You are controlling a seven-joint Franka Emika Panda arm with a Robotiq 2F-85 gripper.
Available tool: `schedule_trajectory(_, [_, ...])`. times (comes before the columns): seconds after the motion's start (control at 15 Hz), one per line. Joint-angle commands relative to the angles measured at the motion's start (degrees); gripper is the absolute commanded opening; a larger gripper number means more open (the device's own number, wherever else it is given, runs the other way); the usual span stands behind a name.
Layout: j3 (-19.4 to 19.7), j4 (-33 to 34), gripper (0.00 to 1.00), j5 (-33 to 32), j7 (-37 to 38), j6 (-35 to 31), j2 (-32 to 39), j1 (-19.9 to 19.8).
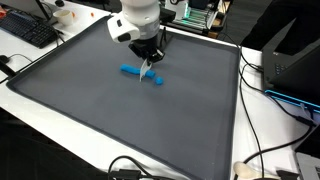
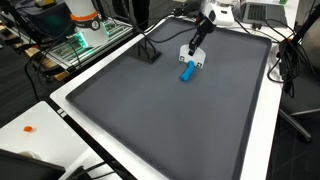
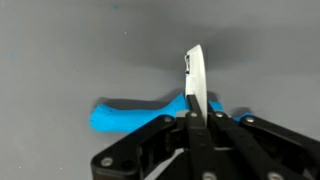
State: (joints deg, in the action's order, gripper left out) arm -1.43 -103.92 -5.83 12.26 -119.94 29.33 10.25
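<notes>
My gripper is shut on a thin white flat piece that stands up between the fingertips. Right under it lies a blue elongated object on the dark grey mat; whether the white piece touches it I cannot tell. In both exterior views the gripper hangs low over the blue object, with the white piece pointing down at it. The blue object's right part is hidden behind the fingers in the wrist view.
The mat has a raised dark border. A black stand sits on the mat's far side. A keyboard, cables and a rack with green boards lie outside the border.
</notes>
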Motion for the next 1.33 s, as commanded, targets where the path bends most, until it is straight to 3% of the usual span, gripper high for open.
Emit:
schedule_trajectory(0.0, [-1.0,-2.6,0.01,1.5,-1.7,2.5,-0.6,-1.0])
schedule_trajectory(1.27, [-0.8,-3.1,0.01,0.8,-2.2,5.8,-5.9,-1.4])
